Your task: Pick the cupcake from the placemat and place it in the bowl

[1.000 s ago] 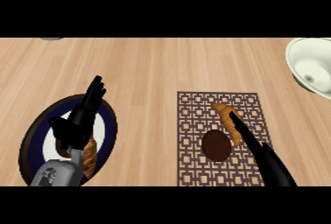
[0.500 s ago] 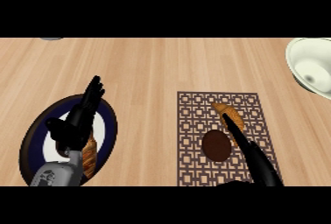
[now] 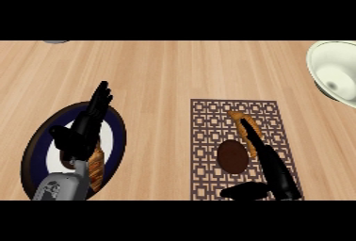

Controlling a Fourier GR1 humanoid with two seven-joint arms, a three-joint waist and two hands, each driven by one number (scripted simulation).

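While the cupcake (image 3: 233, 156) is sitting on the placemat (image 3: 208, 117), the right robot hand (image 3: 268, 164) is lying open just beside it.

The fingers are stretching straight along its right side, thumb spread below, nothing gripped. To do this well, they should be curling around the cupcake's base before lifting toward the bowl (image 3: 337, 73), well beyond the placemat's far right corner. The left robot hand (image 3: 83, 132) is resting open over the plate (image 3: 35, 150).

Even, bright, diffuse lighting across the wooden counter (image 3: 173, 70); no glare. Soft shading darkens the bowl's (image 3: 337, 70) interior. Cast shadows are faint. Edges show no evident distortion.
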